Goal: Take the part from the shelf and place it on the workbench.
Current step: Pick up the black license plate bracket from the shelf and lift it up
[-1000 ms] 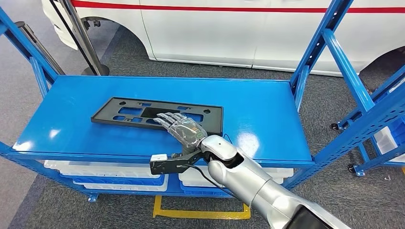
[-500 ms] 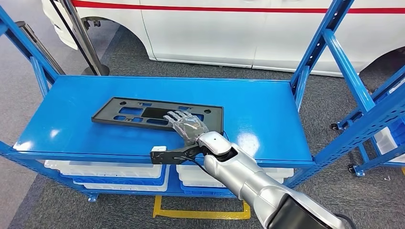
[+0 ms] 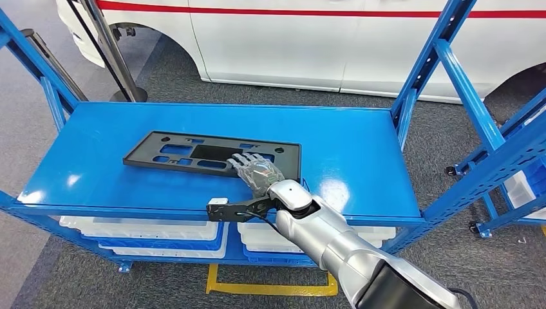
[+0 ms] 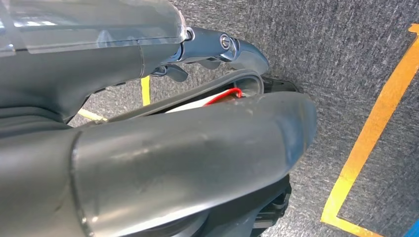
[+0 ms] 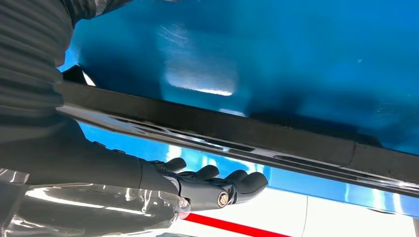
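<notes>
Lying flat on the blue shelf [image 3: 360, 148], the black part [image 3: 174, 152] (a long plate with cut-outs) sits about midway between the front and far edges. The right hand [image 3: 257, 171] hovers above its near right portion, fingers [image 5: 232, 183] extended side by side — it does not grip the part. Behind stands a white vehicle [image 3: 322, 45].

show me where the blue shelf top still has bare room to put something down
The shelf top is bare along its whole right end, between the black part and the right upright. A narrower strip lies bare left of the part and along the far edge. Crowded: the near middle, where the right hand hovers above the part.
</notes>
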`<state>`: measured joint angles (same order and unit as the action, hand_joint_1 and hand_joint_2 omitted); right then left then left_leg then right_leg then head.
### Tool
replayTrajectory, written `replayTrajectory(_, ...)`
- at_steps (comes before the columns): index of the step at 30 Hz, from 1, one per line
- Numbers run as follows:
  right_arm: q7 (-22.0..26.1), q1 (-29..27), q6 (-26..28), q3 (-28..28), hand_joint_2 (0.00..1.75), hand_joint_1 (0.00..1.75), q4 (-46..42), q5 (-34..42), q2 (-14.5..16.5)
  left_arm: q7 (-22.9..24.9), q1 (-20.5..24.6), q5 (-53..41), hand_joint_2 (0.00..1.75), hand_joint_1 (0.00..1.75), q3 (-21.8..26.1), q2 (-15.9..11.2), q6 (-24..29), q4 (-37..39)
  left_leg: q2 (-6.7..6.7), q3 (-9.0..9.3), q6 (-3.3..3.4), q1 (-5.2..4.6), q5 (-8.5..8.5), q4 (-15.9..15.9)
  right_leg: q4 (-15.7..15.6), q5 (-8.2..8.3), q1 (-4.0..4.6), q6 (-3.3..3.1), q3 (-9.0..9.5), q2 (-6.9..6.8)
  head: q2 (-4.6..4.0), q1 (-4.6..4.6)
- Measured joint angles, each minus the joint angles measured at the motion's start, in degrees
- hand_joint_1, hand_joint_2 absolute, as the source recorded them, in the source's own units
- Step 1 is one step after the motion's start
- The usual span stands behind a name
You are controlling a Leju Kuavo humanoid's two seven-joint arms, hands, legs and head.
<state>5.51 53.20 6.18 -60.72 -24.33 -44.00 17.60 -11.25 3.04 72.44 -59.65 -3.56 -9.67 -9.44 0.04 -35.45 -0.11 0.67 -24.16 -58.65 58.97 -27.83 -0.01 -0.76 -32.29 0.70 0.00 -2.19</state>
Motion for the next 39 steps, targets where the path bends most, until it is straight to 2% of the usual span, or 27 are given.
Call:
replayTrajectory(7, -1.8, 0.24, -0.02, 0.01, 1.75, 0.0, 1.11, -0.55, 0.24, 0.19, 0.0, 0.19, 0.0, 0.0, 0.01, 0.0, -0.02, 0.0, 0.0, 0.0, 0.0, 0.0, 0.0, 0.0, 0.0, 0.0, -0.01, 0.0, 0.0, 0.0, 0.0, 0.0)
replayTrajectory(18, -8.18, 0.89, 0.9, 0.91, 1.75, 0.0, 3.93, -2.25, -0.03, 0.31, -0.04, 0.79, 0.0, 0.0, 0.01, 0.1, 0.31, 0.0, 0.0, 0.05, 0.0, 0.0, 0.0, 0.0, 0.0, 0.0, -0.01, 0.0, 0.02, 0.01, -0.01, 0.0)
replayTrajectory(32, -13.58, 2.24, 5.26, 4.81, 1.75, 0.0, 6.14, -4.56, -4.58, 0.32, -0.06, 1.32, 0.0, 0.0, 0.02, 0.11, 0.76, 0.0, 0.0, 0.16, 0.01, -0.01, 0.0, -0.01, -0.01, 0.01, -0.03, 0.01, 0.15, 0.0, 0.0, 0.0)
replayTrajectory(39, -14.16, 2.66, 5.36, 7.3, 1.75, 0.0, 6.53, -4.15, -6.75, 0.3, -0.06, 1.43, 0.0, 0.0, 0.02, 0.11, 0.86, 0.01, 0.01, 0.19, 0.01, -0.01, 0.0, -0.01, -0.01, 0.02, -0.03, 0.03, 0.16, 0.01, 0.0, 0.0)
